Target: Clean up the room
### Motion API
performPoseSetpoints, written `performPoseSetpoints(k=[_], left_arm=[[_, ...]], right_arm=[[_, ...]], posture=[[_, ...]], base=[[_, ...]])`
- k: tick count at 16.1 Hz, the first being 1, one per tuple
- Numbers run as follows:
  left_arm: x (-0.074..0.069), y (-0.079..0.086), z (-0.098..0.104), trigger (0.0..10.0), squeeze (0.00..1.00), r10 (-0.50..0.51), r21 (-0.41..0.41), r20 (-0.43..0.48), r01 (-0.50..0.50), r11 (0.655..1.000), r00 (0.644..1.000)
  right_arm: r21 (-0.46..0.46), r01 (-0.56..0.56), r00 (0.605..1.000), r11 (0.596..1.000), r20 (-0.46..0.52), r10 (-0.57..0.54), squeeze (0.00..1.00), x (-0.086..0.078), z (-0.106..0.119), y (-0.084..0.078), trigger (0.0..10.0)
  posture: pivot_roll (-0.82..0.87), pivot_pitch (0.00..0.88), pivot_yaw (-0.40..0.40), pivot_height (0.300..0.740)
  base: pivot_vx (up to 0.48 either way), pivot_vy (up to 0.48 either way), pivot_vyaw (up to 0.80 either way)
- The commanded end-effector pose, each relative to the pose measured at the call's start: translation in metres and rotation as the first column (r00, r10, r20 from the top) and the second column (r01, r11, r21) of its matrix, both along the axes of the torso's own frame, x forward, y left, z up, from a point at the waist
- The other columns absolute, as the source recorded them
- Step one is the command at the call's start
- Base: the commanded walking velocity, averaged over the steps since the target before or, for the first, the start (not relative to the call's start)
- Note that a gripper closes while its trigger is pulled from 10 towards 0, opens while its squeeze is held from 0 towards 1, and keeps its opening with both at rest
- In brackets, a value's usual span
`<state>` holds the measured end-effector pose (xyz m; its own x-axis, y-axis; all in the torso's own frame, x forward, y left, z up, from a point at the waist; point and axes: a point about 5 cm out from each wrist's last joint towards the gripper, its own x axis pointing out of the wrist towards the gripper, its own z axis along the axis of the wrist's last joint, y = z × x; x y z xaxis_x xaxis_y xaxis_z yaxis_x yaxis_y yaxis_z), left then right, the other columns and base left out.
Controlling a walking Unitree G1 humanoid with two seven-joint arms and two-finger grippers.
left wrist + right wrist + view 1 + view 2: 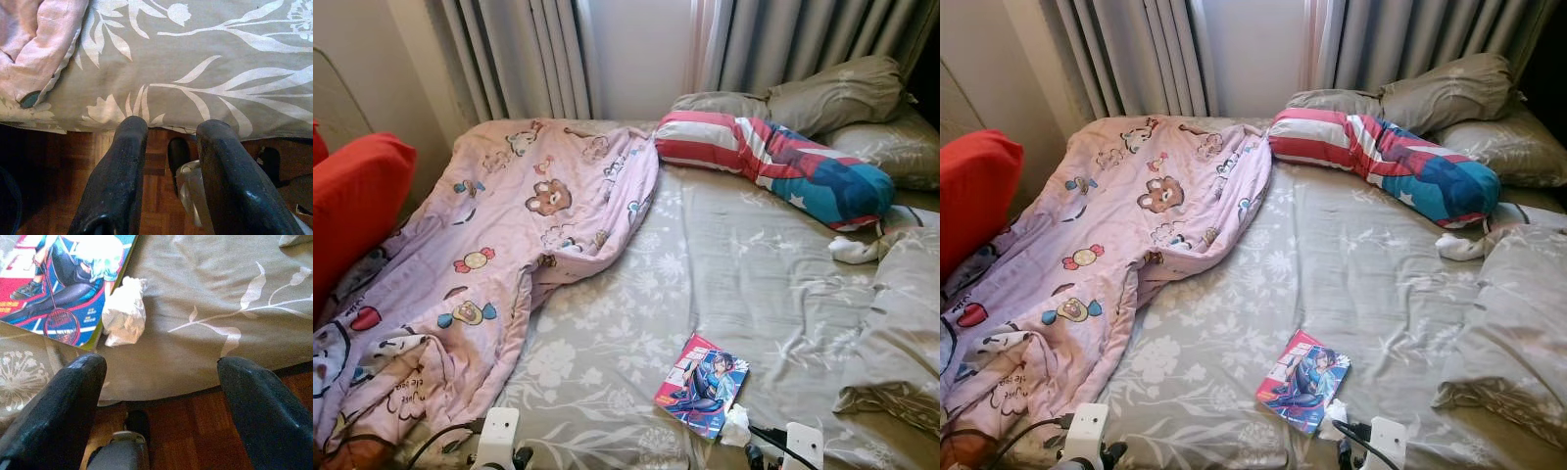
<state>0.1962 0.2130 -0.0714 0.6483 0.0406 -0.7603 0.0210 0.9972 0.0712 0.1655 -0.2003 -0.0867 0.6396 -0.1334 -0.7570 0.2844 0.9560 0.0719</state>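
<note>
We looked down on a bed (773, 284) covered by a grey sheet with a pale floral print. A pink blanket (499, 255) printed with cartoon animals lay rumpled along its left side, running from near the curtains (519, 54) down to the near edge. A comic (702, 384) lay flat near the foot of the bed, right of centre, and a crumpled white tissue (124, 311) sat touching its lower right corner. A long bolster (773, 162) in red, white and blue lay slantwise near the head, just in front of three grey pillows (832, 98). A small white cloth (850, 250) lay by the bolster's right end, and a grey duvet (901, 323) was bunched along the right edge. Something red (352, 206) stood left of the bed. Our left gripper (171, 142) hung at the bed's near edge above wooden floor (146, 196), fingers parted only a little and holding nothing, with the blanket's hem close by. Our right gripper (161, 372) hung at the same edge just short of the tissue and comic, fingers spread wide and empty.
</note>
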Motion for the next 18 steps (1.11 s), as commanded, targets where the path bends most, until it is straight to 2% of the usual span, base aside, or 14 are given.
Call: performPoseSetpoints(k=[1, 9, 11, 12, 14, 15, 18], left_arm=[[-0.004, 0.002, -0.001, 10.0, 0.0, 0.008, 0.001, 0.001, -0.008, 1.0, 1.0], [-0.001, 0.002, 0.001, 10.0, 0.0, 0.01, 0.008, 0.02, -0.01, 1.0, 1.0], [0.018, 0.006, 0.014, 10.0, 0.0, 0.06, -0.015, 0.139, -0.059, 0.998, 0.988], [0.034, 0.008, 0.028, 10.0, 0.0, 0.077, -0.037, 0.242, -0.07, 0.997, 0.967], [0.043, 0.009, 0.036, 10.0, 0.0, 0.072, -0.045, 0.305, -0.061, 0.997, 0.95], [0.052, 0.008, 0.046, 10.0, 0.0, 0.041, -0.054, 0.373, -0.022, 0.998, 0.927], [0.063, 0.007, 0.062, 10.0, 0.0, -0.002, -0.049, 0.49, 0.029, 0.998, 0.872]], right_arm=[[0.003, -0.017, 1.0, 1.0, 0.013, 0.017, 0.0, -0.001, 0.0, 0.002, 10.0], [0.001, -0.016, 0.999, 1.0, 0.027, 0.016, 0.0, 0.001, 0.001, 0.001, 10.0], [-0.043, 0.0, 0.995, 0.999, 0.102, 0.004, 0.0, 0.011, 0.009, -0.006, 10.0], [-0.075, 0.007, 0.982, 0.997, 0.187, 0.007, 0.0, 0.021, 0.019, -0.014, 10.0], [-0.1, 0.022, 0.974, 0.995, 0.228, 0.002, 0.0, 0.026, 0.024, -0.02, 10.0], [-0.153, 0.045, 0.958, 0.987, 0.286, 0.0, 0.0, 0.034, 0.033, -0.028, 10.0], [-0.201, 0.012, 0.913, 0.979, 0.402, 0.071, 0.0, 0.049, 0.05, -0.029, 10.0]], posture=[[0.03, 0.0, 0.012, 0.74], [0.03, 0.0, 0.012, 0.74], [0.04, 0.0, 0.01, 0.74], [0.04, 0.0, 0.006, 0.74], [0.04, 0.0, 0.007, 0.74], [0.03, 0.0, 0.01, 0.74], [0.03, 0.0, 0.009, 0.74]], base=[[0.0, 0.0, 0.0], [0.0, 0.0, 0.0], [0.0, 0.0, 0.0], [0.0, 0.0, 0.0], [0.0, 0.0, 0.0], [0.0, 0.0, 0.0], [0.0, 0.0, 0.0]])
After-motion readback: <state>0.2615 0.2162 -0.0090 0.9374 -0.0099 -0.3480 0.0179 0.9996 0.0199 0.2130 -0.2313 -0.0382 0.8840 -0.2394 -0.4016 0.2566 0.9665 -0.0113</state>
